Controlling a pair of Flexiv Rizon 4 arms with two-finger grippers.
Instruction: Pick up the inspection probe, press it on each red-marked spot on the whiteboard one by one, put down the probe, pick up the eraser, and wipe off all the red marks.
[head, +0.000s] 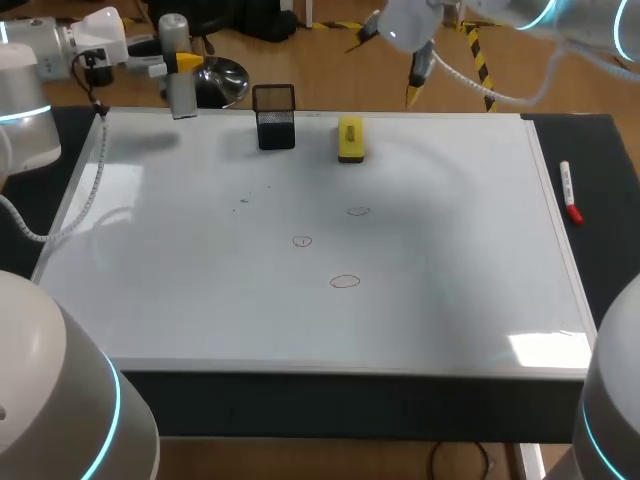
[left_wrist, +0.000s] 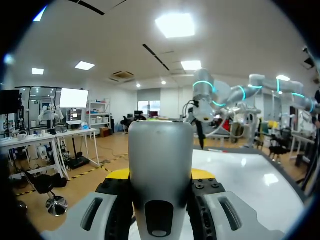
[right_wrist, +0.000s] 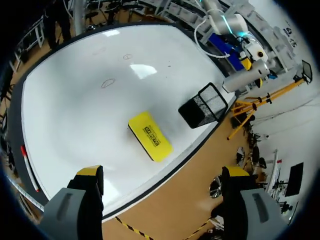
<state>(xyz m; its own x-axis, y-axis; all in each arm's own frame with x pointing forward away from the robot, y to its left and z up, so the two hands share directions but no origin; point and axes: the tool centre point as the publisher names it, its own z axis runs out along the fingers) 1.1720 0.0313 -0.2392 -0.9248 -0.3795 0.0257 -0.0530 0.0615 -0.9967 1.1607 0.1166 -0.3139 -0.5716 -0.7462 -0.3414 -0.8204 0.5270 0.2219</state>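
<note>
1. The eraser (head: 350, 138) is yellow and lies flat on the whiteboard (head: 450, 260) near its far edge, at the upper middle of the head view. The right wrist view shows a dark printed label (right_wrist: 151, 136) on its top face, which is too small to make out.
2. Three red marks (head: 345, 281), all small ovals, sit mid-board. The largest is lowest, with a second (head: 302, 241) up and to its left and a third (head: 359, 211) above it. All three are well apart from every board edge.
3. At the upper left, the left gripper (head: 185, 62) is clamped on the grey inspection probe (head: 178, 75). It holds the probe upright by the board's far-left corner.
4. At the top, right of centre, the right gripper (head: 416, 80) has its fingers spread wide with nothing between them. In its wrist view the eraser lies ahead of it.
5. A black mesh holder (head: 275, 116) stands just left of the eraser, not touching it, at the far edge.
6. A red marker (head: 570, 192) lies on the dark table (head: 605, 160) strip beyond the board's right edge.
</note>
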